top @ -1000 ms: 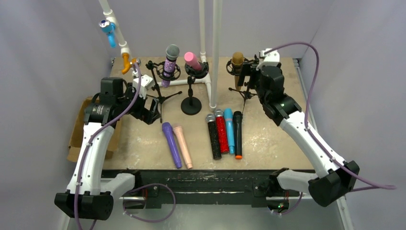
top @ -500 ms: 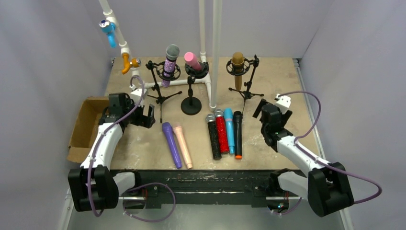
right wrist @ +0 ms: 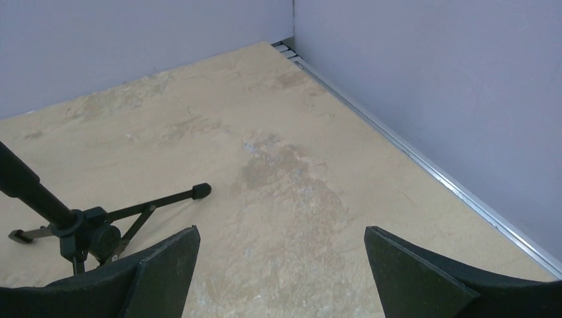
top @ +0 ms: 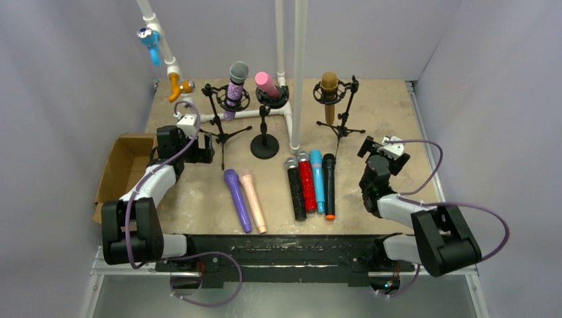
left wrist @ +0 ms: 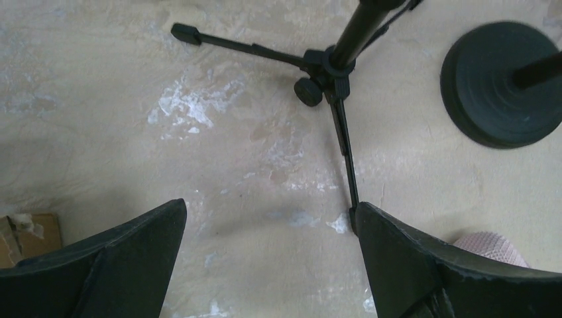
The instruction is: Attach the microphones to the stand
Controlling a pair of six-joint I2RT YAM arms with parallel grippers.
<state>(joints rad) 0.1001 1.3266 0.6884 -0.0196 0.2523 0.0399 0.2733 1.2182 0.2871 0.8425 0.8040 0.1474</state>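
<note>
Three microphones sit in stands at the back: purple glitter with a grey mesh head (top: 233, 89), pink (top: 267, 85) and gold (top: 329, 88). Six lie on the table: purple (top: 236, 199), peach (top: 253, 202), black glitter (top: 295, 189), red glitter (top: 307, 181), blue (top: 317, 179) and black (top: 329, 185). My left gripper (top: 204, 147) (left wrist: 268, 218) is open and empty, low over the table by the left tripod's legs (left wrist: 331, 73). My right gripper (top: 372, 147) (right wrist: 281, 238) is open and empty, right of the gold microphone's tripod (right wrist: 79, 232).
A cardboard box (top: 119, 172) lies at the left edge. A white pipe frame (top: 298, 73) stands at the back, with blue (top: 151, 43) and orange (top: 175, 86) fittings. The round stand base (left wrist: 500, 83) and the peach microphone's head (left wrist: 490, 245) lie near my left gripper. Walls close in on the sides.
Both arms have pulled back toward the near edge and folded low. My right gripper left the gold microphone's stand and came down to the right side; my left also came down.
</note>
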